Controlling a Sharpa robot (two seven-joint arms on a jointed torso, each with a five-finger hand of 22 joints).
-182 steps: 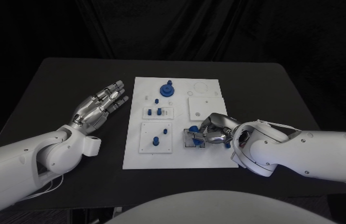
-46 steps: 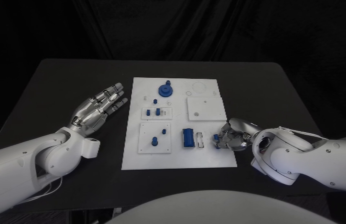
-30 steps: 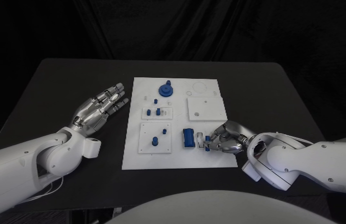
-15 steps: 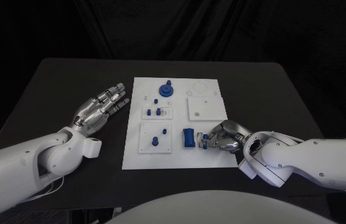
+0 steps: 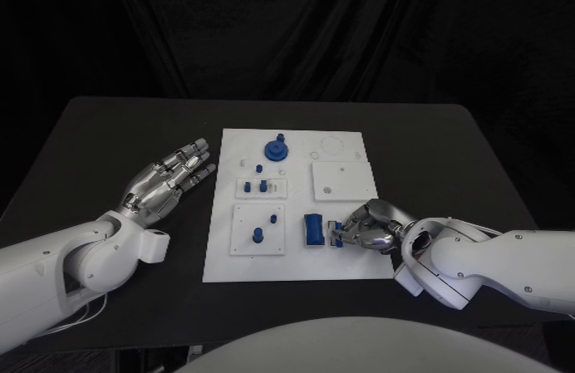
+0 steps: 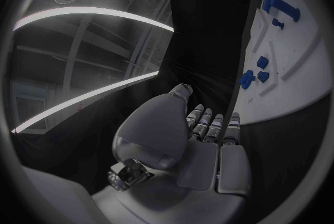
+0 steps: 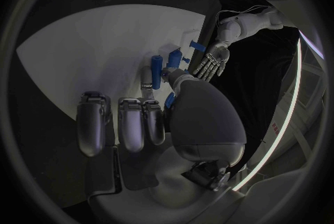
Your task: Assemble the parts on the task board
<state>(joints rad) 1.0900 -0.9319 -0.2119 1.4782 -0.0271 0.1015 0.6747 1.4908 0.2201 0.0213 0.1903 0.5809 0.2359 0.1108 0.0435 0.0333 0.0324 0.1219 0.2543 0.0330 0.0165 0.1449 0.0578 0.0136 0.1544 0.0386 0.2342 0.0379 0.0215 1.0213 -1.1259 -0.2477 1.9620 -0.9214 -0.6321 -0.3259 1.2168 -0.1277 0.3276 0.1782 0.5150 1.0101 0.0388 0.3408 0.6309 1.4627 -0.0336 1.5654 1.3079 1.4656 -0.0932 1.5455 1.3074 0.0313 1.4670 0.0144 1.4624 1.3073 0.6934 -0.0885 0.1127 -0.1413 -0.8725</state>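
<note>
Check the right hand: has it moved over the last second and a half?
Yes. The right hand has moved leftward in the head view, from the task board's right edge inward toward the upright blue block, and its fingertips are now close beside it.

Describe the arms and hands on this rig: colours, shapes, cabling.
Both arms have glossy white, rounded shells, bulging at the wrists. The left hand and right hand are silver metallic with segmented, jointed fingers. The wrist views show smooth grey palm and finger pads. A thin white cable trails under the left arm. No markings are legible.
</note>
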